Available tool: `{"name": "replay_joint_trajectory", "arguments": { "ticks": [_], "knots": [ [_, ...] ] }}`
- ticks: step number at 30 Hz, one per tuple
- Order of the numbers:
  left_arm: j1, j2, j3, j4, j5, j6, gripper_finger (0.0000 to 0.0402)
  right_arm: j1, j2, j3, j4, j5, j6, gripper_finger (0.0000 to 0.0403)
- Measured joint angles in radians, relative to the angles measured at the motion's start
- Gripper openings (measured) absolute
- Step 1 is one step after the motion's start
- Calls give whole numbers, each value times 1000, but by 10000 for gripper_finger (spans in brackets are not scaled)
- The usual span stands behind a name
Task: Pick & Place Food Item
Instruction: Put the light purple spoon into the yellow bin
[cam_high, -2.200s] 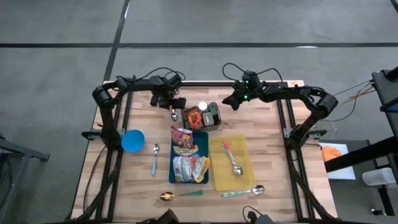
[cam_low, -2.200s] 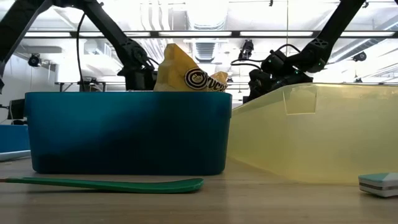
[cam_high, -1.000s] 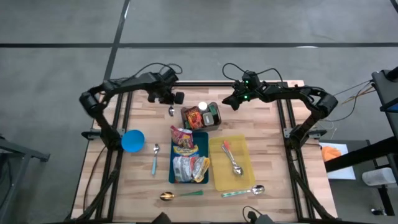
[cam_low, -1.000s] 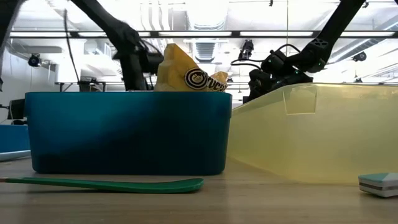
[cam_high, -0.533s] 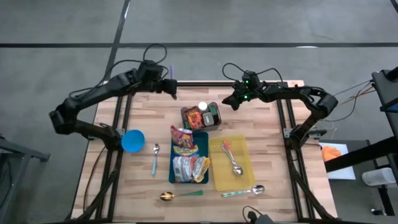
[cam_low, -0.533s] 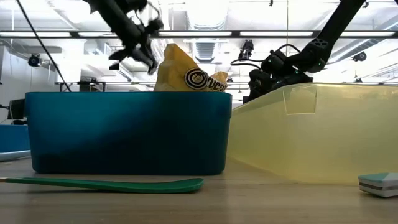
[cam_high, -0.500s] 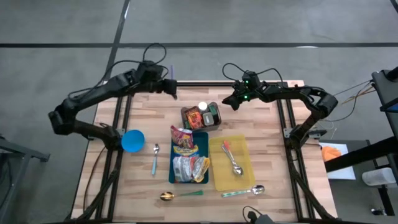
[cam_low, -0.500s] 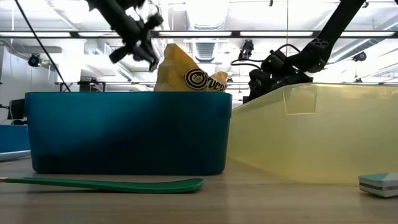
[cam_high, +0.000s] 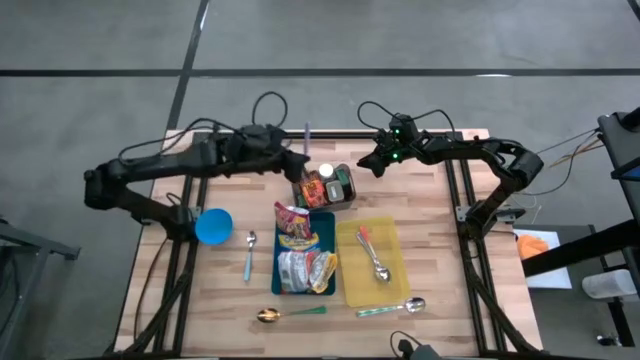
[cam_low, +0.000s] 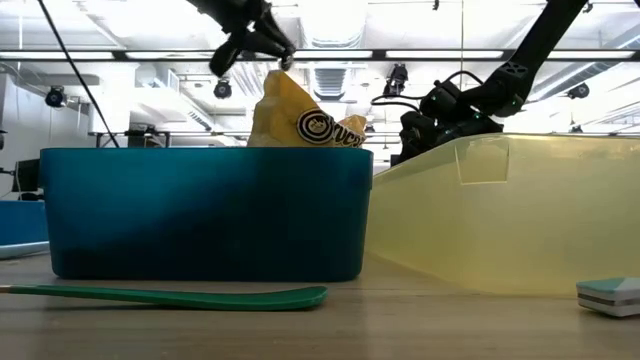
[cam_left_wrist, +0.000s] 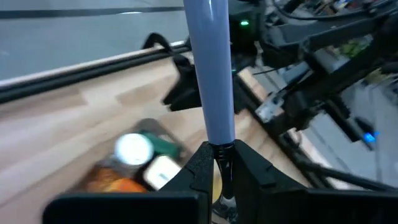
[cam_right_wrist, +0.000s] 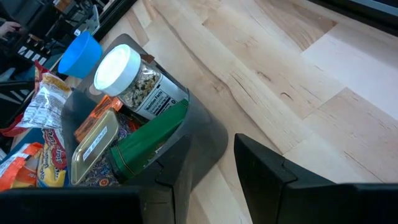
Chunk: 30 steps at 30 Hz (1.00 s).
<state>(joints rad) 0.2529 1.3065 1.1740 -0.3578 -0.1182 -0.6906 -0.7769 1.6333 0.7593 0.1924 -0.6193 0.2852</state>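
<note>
Since a second ago your left arm has lifted well up from the table — its left gripper (cam_high: 297, 162) now hangs just beside the grey bin (cam_high: 345, 200), on the side away from the right arm. A second ago that spoon was still down by the grey bin.

The wooden table (cam_high: 420, 200) carries everything. The teal bin (cam_high: 325, 228) sits just in front of the grey bin and is stuffed with snack packets (cam_high: 295, 225); none of that food is in either gripper. The yellow tray (cam_high: 350, 280) lies diagonally in front of the grey bin, towards the right arm's side, with two utensils inside. The grey bin itself holds a white-lidded jar (cam_high: 326, 172), a green can (cam_right_wrist: 146, 140) and a flat tin. A blue bowl (cam_high: 213, 226) stands well off from the grey bin on the left arm's side.

Your left gripper's fingers are clamped tight on a spoon (cam_high: 306, 135) — its pale lilac handle (cam_left_wrist: 210, 68) sticks out past the fingertips, above the grey bin's far edge.

Your right gripper (cam_high: 375, 162) waits near the grey bin's far corner on the right arm's side, fingers parted with only bare wood between them.
</note>
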Motion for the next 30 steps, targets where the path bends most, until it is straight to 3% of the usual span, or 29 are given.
{"name": "replay_joint_trajectory", "arguments": {
  "ticks": [13,19,30],
  "knots": [
    [-204,255,12,321,-104,-257,30,0,0,0,0,0,0,116],
    [-299,406,118,316,-135,-348,30,0,0,0,0,0,0,116],
    [-386,621,402,55,-125,-514,30,0,0,0,2,0,0,116]
  ]
}}
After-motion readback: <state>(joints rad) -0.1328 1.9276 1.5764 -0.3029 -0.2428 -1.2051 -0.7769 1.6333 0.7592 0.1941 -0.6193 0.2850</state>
